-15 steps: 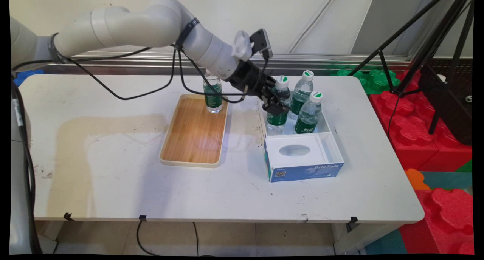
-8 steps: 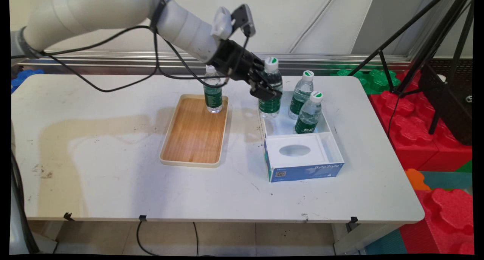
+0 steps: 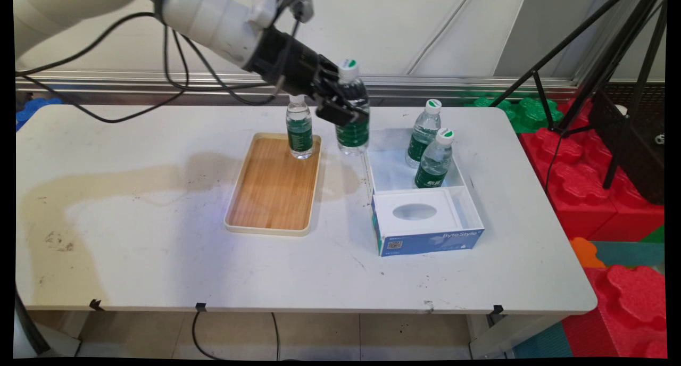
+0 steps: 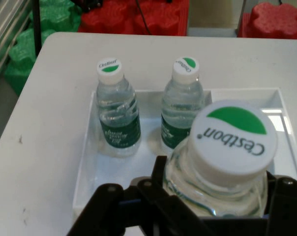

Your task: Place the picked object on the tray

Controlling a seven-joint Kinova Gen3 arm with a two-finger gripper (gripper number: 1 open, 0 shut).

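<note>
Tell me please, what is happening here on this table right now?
The robot arm's gripper is shut on a water bottle and holds it in the air, between the wooden tray and the white box. One bottle on the tray stands upright at its far end. Two more bottles stand in the white box, behind the tissue box. All caps are on.

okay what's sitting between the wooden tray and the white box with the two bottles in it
In the main view, only bare table lies between the wooden tray and the white box. The hand holds a water bottle in the air above that gap.
</note>
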